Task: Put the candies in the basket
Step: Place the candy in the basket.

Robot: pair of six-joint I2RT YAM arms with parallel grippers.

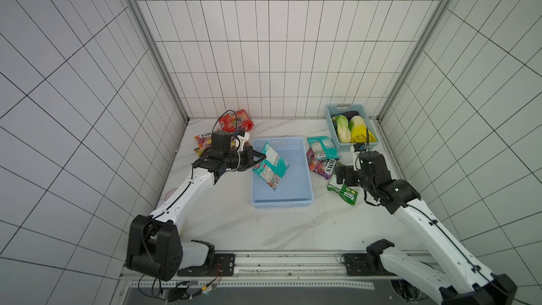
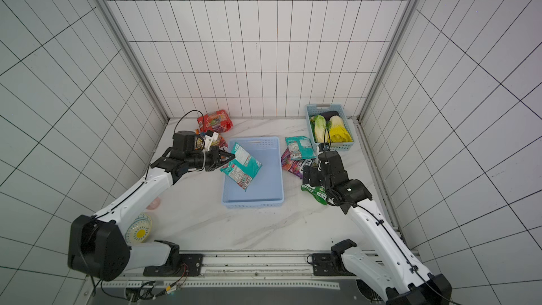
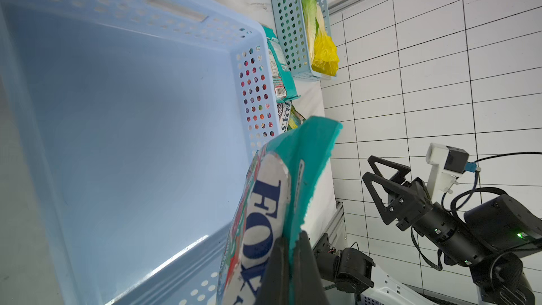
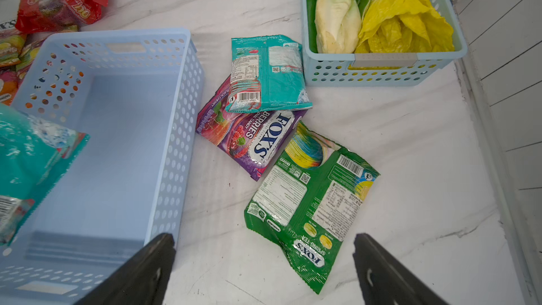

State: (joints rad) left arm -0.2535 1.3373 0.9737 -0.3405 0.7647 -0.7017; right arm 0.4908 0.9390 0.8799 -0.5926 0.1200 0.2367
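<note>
The pale blue basket stands mid-table. My left gripper is shut on the edge of a teal candy bag, which hangs tilted over the basket's left part. My right gripper stands open well above a green candy bag lying right of the basket. A purple bag and another teal bag lie overlapping behind it. A red bag and orange bags lie at the back left, partly hidden by my left arm.
A smaller blue basket holding green and yellow leafy vegetables stands at the back right corner, close to the teal bag. A patterned plate lies under my left arm. Tiled walls close in three sides.
</note>
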